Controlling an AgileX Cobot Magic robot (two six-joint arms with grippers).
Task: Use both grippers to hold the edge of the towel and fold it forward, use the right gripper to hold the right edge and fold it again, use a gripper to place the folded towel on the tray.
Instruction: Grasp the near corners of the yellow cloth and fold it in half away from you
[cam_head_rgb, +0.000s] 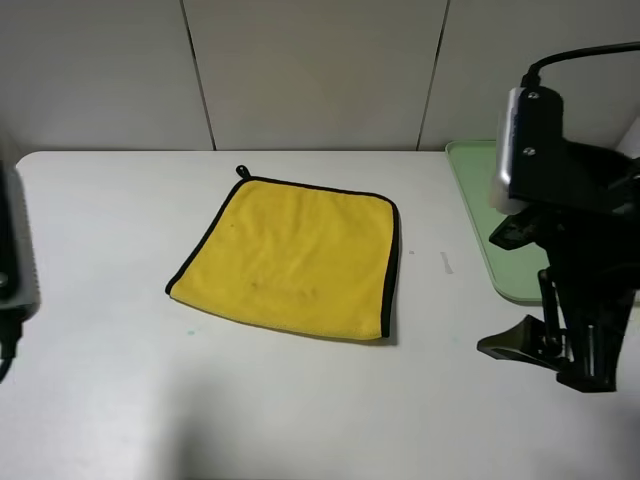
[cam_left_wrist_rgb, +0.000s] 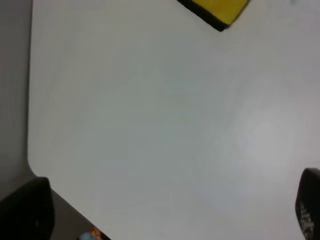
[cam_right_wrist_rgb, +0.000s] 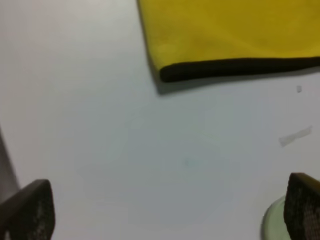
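Between the two end effectors, on the white bench (cam_head_rgb: 110, 380), the towel (cam_head_rgb: 295, 255) lies flat and free of both. It is a yellow microfibre cloth. Its black trim (cam_head_rgb: 392, 260) borders the far side and both lateral sides. The near side is a rounded yellow fold. Its corner loop (cam_head_rgb: 241, 171) projects from the far corner, away from the right end effector.

The right end effector (cam_head_rgb: 545, 362) stands over the bench on the towel's right-hand side, well apart from the cloth. Its fingers (cam_head_rgb: 505, 346) are spread wide and grasp nothing. In the right wrist view, the right end effector (cam_right_wrist_rgb: 165, 215) frames bare bench, and the towel (cam_right_wrist_rgb: 230, 35) lies ahead of it with a trimmed edge facing the fingers (cam_right_wrist_rgb: 30, 212).

The tray (cam_head_rgb: 475, 195), pale green with a low rim, sits on the bench beyond the right end effector, partly hidden by the arm. A rounded corner of the tray (cam_right_wrist_rgb: 272, 222) shows just beside one finger in the right wrist view.

The left end effector (cam_left_wrist_rgb: 167, 210) is released, with its fingers (cam_left_wrist_rgb: 25, 212) wide apart over bare bench. One corner of the towel (cam_left_wrist_rgb: 217, 10) lies well ahead of it.
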